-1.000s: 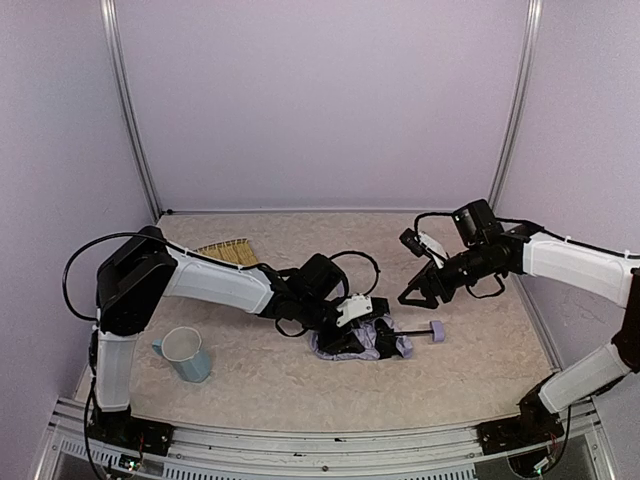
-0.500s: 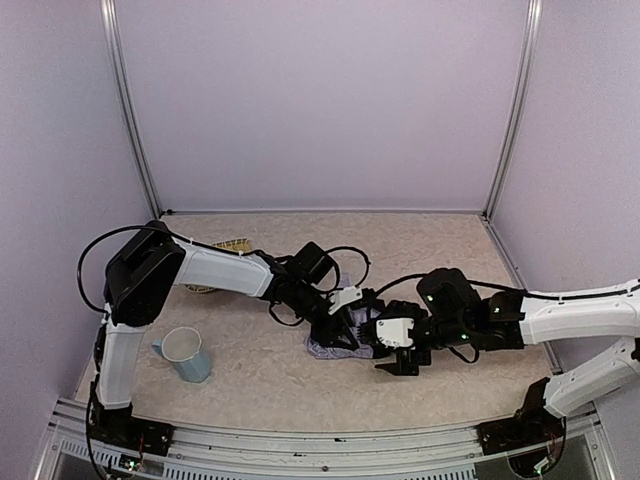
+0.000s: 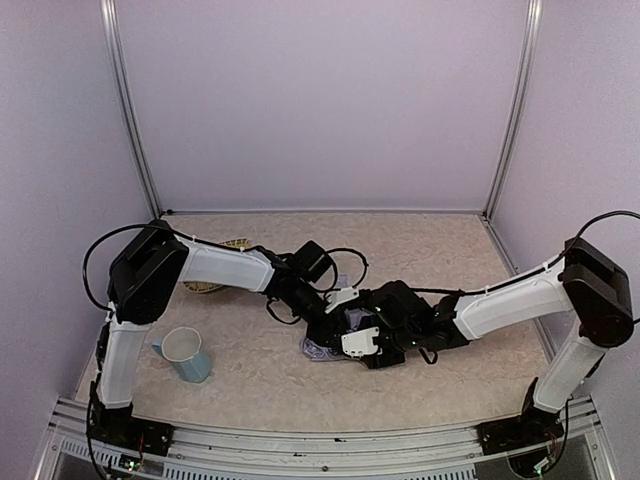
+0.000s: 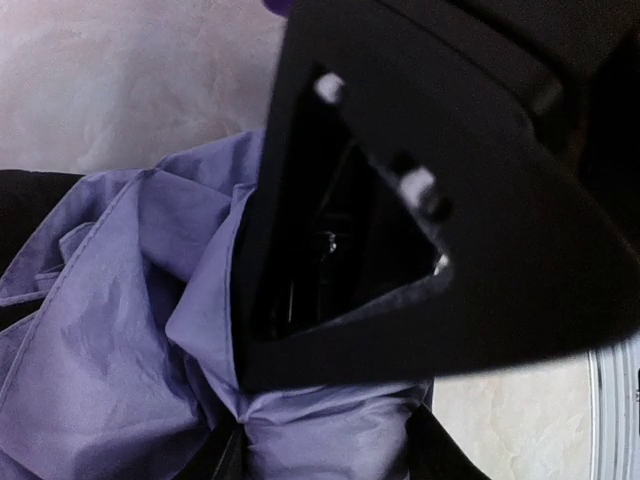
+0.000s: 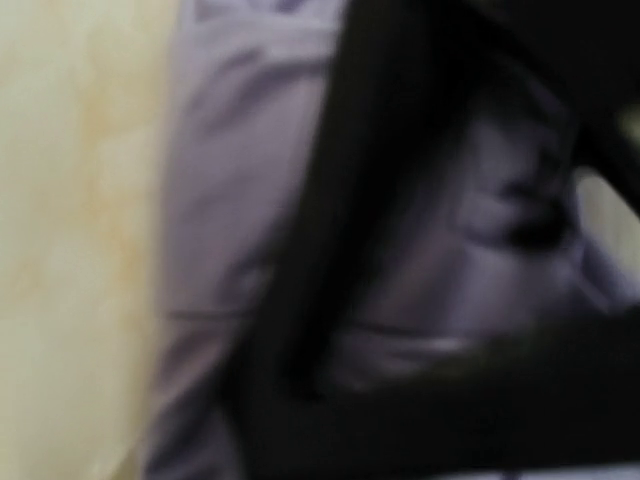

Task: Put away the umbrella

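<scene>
Umbrella (image 3: 320,350) is lying crumpled mid-worktop, a bit near of ctr, well apart from the walls and the front rail. Both arms are reaching in and meeting right over it, so in the top view only bits of lavender are showing on its near-L side, btwn the grippers and at the far side. L end effector (image 3: 338,318) is pinching a bunch of the fabric: its wrist cam is showing folds gathering btwn its fingers (image 4: 225,455). R end effector (image 3: 362,350) is sitting just beside it, close against the fabric. Its wrist view is too blurred, so can't tell if it's wide or narrow. Mug (image 3: 186,354) is standing upright near the L arm's base, well apart from the umbrella. Straw thing (image 3: 232,244) is peeking out behind the L arm. Worktop (image 3: 440,250) is showing bare surface on the far side up to the back wall, and along the R edge.
</scene>
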`<state>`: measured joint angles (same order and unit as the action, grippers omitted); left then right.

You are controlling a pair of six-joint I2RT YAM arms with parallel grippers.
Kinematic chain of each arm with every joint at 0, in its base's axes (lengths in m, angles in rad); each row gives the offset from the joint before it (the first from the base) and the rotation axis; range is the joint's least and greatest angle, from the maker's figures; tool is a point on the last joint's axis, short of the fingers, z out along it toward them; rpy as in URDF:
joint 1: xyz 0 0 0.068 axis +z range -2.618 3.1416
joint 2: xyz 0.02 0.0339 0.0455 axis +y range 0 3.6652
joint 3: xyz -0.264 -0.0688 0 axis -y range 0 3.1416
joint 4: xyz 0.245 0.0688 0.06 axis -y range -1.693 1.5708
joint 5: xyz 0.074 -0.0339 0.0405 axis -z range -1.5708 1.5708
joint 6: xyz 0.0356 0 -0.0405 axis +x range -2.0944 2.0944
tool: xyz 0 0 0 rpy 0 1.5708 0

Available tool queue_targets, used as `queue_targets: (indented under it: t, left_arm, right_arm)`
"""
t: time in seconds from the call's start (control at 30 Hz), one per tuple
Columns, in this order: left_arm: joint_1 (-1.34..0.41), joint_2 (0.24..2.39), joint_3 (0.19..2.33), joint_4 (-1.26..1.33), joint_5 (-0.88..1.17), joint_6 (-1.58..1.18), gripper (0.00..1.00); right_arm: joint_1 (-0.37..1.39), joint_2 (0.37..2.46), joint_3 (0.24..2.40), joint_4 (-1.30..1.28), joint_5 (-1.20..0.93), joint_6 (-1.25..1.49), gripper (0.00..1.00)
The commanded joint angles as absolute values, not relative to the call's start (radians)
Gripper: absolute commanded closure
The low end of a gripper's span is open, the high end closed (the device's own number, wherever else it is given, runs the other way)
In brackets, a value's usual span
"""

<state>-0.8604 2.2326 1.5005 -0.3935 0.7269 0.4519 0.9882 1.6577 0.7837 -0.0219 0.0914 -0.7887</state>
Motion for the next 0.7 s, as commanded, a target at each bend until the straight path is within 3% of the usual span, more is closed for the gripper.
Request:
queue_targets:
  t: [0.0, 0.13, 0.27, 0.3, 0.37, 0.5, 0.67]
  left_arm:
    - [-0.863, 2.382, 1.404, -0.745, 0.676, 0.487, 0.6]
    - [-0.841, 2.294, 1.418, -0.678, 0.757, 0.488, 0.48]
    - [-0.789, 2.172, 1.398, -0.52, 0.837, 0.416, 0.38]
    - [-0.771, 2.139, 1.383, -0.468, 0.872, 0.388, 0.3]
    - [-0.729, 2.051, 1.329, -0.335, 0.954, 0.331, 0.03]
    - [-0.671, 1.856, 1.132, 0.007, 1.008, 0.202, 0.01]
    - [-0.681, 1.631, 0.88, 0.336, 0.814, 0.106, 0.03]
  right_arm:
    - [0.987, 1.719, 0.808, -0.107, 0.121, -0.758, 0.54]
    - [0.987, 1.716, 0.809, -0.156, 0.095, -0.73, 0.74]
    - [0.987, 1.725, 0.812, -0.219, 0.075, -0.704, 0.81]
    - [0.986, 1.726, 0.814, -0.237, 0.072, -0.694, 0.82]
    - [0.983, 1.726, 0.82, -0.275, 0.05, -0.674, 0.83]
    - [0.97, 1.725, 0.843, -0.357, -0.006, -0.626, 0.85]
    - [0.928, 1.723, 0.894, -0.491, -0.158, -0.571, 0.85]
